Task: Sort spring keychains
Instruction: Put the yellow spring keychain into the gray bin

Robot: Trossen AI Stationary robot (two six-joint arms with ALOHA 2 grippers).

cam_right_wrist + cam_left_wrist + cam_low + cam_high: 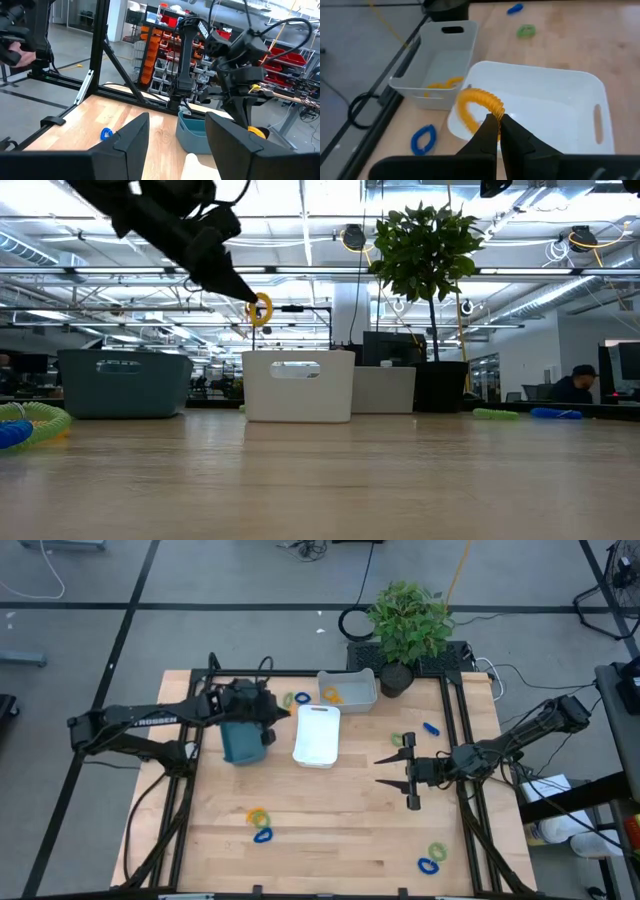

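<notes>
The left hand (499,131) is closed on an orange-yellow coiled plastic keychain (479,104) above the white rectangular tray (580,85) – the next move seems to be releasing it into the grey-white bin (440,50) holding similar coils. The right hand (400,770) waits half open and empty over the wooden bench (340,830).

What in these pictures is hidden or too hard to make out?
- Inside of the teal bin: high view, covered by the left arm.
- Contents of the white bins: low view, walls hide them.
- Left gripper holding the yellow coil: high view, too small to see.
</notes>
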